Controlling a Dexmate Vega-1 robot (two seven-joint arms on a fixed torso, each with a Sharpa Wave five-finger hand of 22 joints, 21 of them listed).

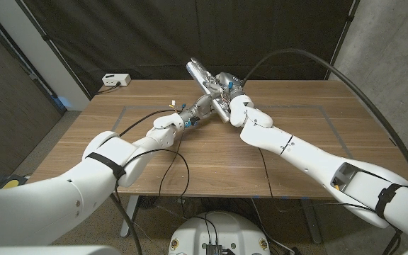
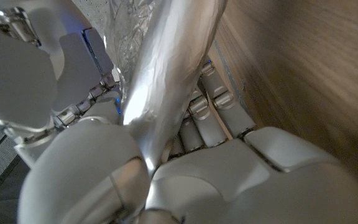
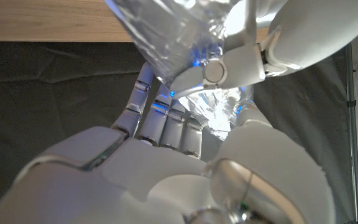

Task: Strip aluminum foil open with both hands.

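So I've got the aluminum foil point(image 1: 202, 79) up off the desk point(image 1: 285, 166), sitting just above the middle of the head frame, with my left hand clamped on it and my right hand still closing. My left hand point(image 1: 193, 113) grips the roll round its middle and my right hand point(image 1: 227, 91) is closing on the loose foil at its right side. I'd say the grab part is nearly done but the actual stripping isn't: it's one rolled, crinkly silver tube with a loose sheet hanging out. Close up in the left wrist view it's shiny and smooth where my fingers point(image 2: 207, 115) meet it.
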